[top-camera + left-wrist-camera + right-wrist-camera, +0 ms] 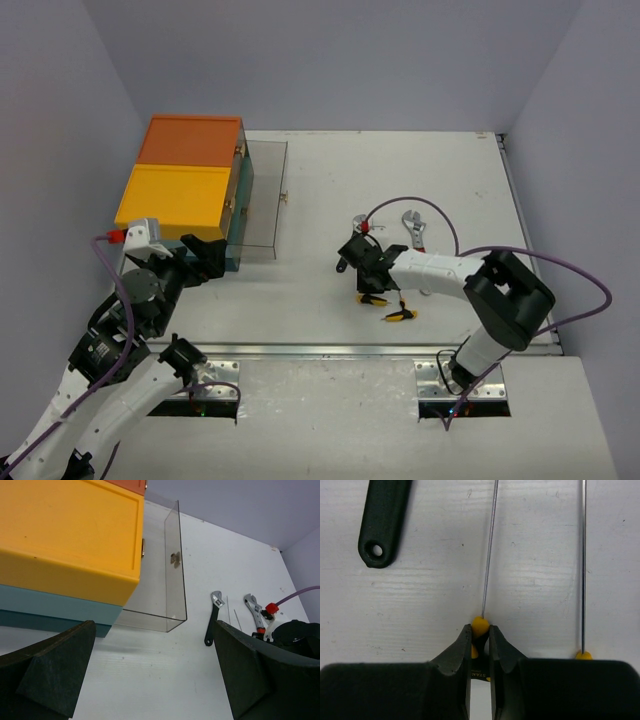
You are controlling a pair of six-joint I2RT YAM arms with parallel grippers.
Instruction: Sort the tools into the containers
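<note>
The containers (pixel 180 190) are a teal box unit with an orange and a yellow top at the left; one clear drawer (pixel 262 200) is pulled out. They also show in the left wrist view (pixel 70 535). My right gripper (pixel 480 630) points down at the table and is shut on the yellow-and-black handle of a thin screwdriver (pixel 489 550). In the top view this gripper (pixel 368 280) is at mid table. A second screwdriver (pixel 583 565) lies beside it. A black wrench (pixel 214 617) and a silver wrench (pixel 413 226) lie close by. My left gripper (pixel 155 680) is open and empty in front of the teal unit.
The black wrench's handle end (pixel 382 525) lies just left of the held screwdriver's shaft. The right arm's purple cable (pixel 420 205) loops over the tools. Grey walls close in the table on three sides. A metal rail (pixel 330 350) runs along the near edge.
</note>
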